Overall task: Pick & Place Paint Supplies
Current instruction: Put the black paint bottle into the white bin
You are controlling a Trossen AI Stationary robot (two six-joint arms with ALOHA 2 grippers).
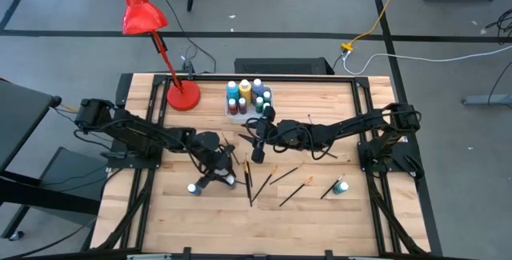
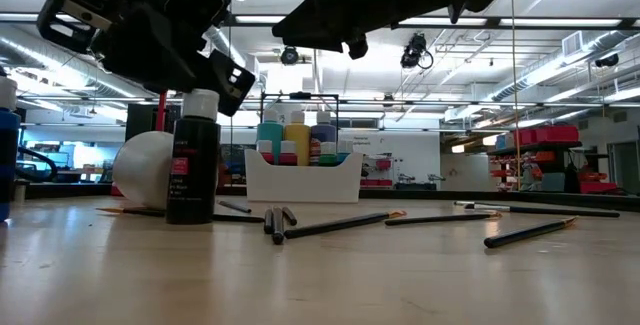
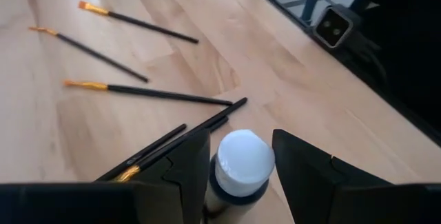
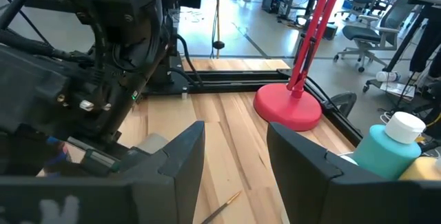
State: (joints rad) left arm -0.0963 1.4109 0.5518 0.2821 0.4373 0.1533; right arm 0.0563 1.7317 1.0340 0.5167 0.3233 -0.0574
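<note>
Left gripper (image 3: 241, 165), fingers apart w/ a white-capped dark paint bottle (image 3: 240, 163) standing between them at table's near left, right gripper (image 4: 234, 155) open & empty nr the white organizer (image 1: 250, 100); off-centre closing could topple bottle onto brushes (image 1: 268, 182).

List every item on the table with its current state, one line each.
left gripper: open, jaws either side of a white-capped bottle, which stands upright
right gripper: open, empty, near the white caddy
white caddy: upright, holding several bottles
paintbrushes: lying loose on the table
teal-capped bottle: standing alone near the right arm
red lamp: standing, base on the table
</note>
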